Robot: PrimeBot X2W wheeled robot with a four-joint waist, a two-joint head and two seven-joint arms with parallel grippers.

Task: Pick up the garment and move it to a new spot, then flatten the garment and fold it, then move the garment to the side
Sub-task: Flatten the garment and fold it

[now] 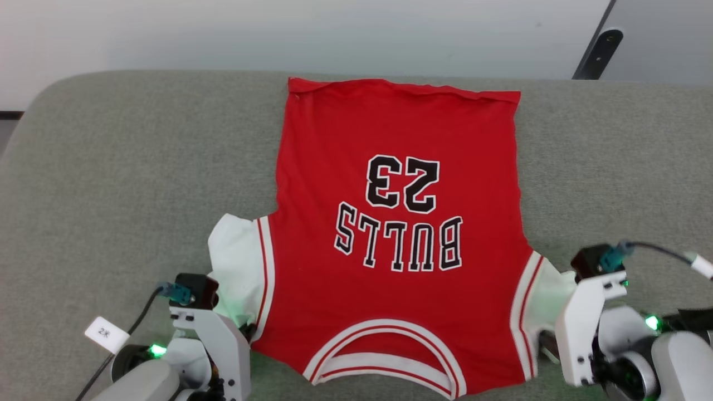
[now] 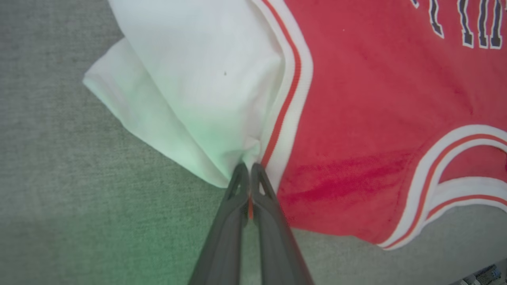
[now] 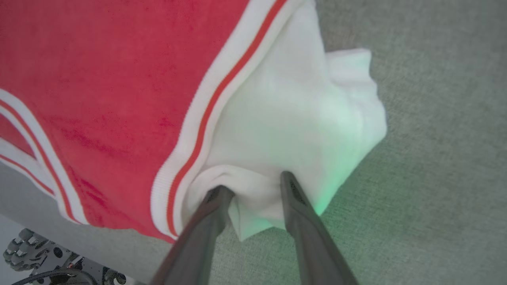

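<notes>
Left gripper [image 2: 250,169]: pinched tight on the garment [image 1: 401,289] at its sleeve seam.
Right gripper [image 3: 253,186]: fingers parted (tips astride a fold of white sleeve).
Garment: flat on grey cushion [image 1: 111,167], collar nearest, hem farthest, long axis near-to-far.

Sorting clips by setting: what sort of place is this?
Likely an indoor lab or test room: a grey fabric-covered worktop, a bare white wall behind it, and the garment laid out flat.
</notes>
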